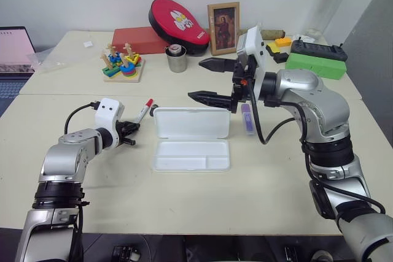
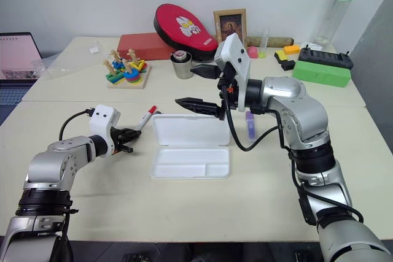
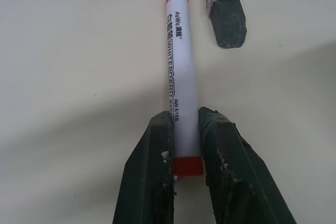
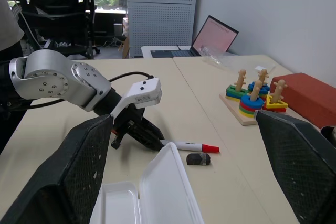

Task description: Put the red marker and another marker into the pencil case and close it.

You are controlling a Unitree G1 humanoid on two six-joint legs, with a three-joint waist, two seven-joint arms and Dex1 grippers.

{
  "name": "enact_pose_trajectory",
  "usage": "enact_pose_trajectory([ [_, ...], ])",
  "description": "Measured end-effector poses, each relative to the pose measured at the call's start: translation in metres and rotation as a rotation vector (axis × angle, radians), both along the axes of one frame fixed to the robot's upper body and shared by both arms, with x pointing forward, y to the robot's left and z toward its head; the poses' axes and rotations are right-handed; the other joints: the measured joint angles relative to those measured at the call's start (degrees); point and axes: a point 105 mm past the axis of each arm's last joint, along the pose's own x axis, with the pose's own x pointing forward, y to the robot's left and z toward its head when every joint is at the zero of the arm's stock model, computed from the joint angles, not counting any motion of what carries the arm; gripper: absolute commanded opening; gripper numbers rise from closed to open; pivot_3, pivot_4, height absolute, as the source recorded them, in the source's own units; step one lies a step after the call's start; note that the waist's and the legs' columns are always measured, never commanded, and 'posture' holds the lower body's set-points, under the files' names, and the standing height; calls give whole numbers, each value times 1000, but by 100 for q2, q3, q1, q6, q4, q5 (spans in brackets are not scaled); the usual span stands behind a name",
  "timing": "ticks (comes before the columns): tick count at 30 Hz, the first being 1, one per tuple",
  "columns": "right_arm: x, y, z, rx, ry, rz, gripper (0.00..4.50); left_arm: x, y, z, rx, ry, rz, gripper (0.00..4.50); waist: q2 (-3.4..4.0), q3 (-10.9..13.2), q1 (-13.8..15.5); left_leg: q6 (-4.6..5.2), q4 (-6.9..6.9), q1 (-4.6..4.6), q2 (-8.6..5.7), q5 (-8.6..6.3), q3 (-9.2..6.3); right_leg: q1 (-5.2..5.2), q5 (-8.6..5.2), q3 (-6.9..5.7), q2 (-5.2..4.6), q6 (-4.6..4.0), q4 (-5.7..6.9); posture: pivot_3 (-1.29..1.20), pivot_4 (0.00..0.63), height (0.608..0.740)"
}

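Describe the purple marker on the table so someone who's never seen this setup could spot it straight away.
Start at the open white pencil case in the middle of the cream table. Just past its right end lies the purple marker, short and stubby, under the raised right arm. Unlike the slim red marker left of the case, it has a lavender body.

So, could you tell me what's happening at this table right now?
The robot is packing markers into the pencil case, which lies open on the table. Its left tool has shut on the end of the red marker, which lies on the table left of the case, not yet lifted. The right tool hangs wide open above the case's raised lid. The purple marker lies just right of the case, untouched.
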Motion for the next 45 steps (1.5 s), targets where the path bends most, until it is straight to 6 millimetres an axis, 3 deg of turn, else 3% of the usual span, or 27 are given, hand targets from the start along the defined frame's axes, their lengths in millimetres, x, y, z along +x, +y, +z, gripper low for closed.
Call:
enact_pose_trajectory([
  [6,0,-5,0,-11,-8,-6,4500,9,2,5,-40,-56,60,463,-1,1,10,0,2,-3,0,0,-3,-2,0,-4,0,0,2,0,150,740],
  [8,-2,-9,4,1,-4,8,4500,19,2,30,-77,-172,70,463,-7,3,13,-1,3,-11,0,1,-6,-4,0,-8,0,0,0,0,150,740],
  [11,-7,-23,16,44,-18,26,4500,23,-5,88,-130,-391,13,463,-7,3,15,-5,4,-17,0,2,-2,-1,1,-5,-1,0,-21,0,150,740],
  [13,-13,-36,22,46,-24,35,4500,14,-29,118,-195,-463,-140,463,-7,3,20,-7,0,-30,0,4,-7,-2,0,-12,-1,0,-34,0,150,740],
  [15,-18,-55,20,31,-5,24,4500,-8,-69,149,-266,-504,-396,463,-8,3,38,-8,1,-46,0,4,-10,-3,1,-19,-1,1,-55,0,150,740],
  [17,-23,-67,11,5,31,21,4500,-29,-93,175,-234,-546,-589,463,-5,2,15,-6,3,-45,-1,3,-3,-3,1,-12,-2,1,-60,0,150,740],
  [18,-27,-71,3,-18,49,26,4500,-40,-100,178,-179,-534,-675,463,-3,3,-10,-6,-2,-41,-1,2,-2,-4,1,-11,-1,1,-59,0,150,740],
  [20,-30,-80,-9,-57,80,3,4500,-54,-109,170,-121,-469,-801,463,20,9,-88,0,-3,-33,-1,-1,5,-4,1,-3,-1,1,-52,0,150,740],
  [23,-37,-87,-16,-92,97,-16,4500,-75,-116,135,-49,-262,-982,463,27,13,-167,11,-2,-26,0,-6,6,-5,0,3,0,1,-40,0,150,740],
  [27,-43,-93,-18,-92,91,-38,4500,-85,-107,102,65,-97,-1077,463,26,13,-142,11,0,-26,0,-6,6,-1,0,1,0,1,-43,0,150,740],
  [35,-46,-94,-38,-117,136,-87,4500,-61,-100,48,259,22,-1096,463,25,13,-9,12,6,-41,0,-6,5,-7,0,-2,0,2,-55,0,150,740],
  [45,-44,-87,-54,-162,162,-97,4500,-52,-108,26,342,48,-1116,463,25,13,0,12,7,-42,0,-6,3,-7,0,-5,0,2,-53,0,150,740],
])
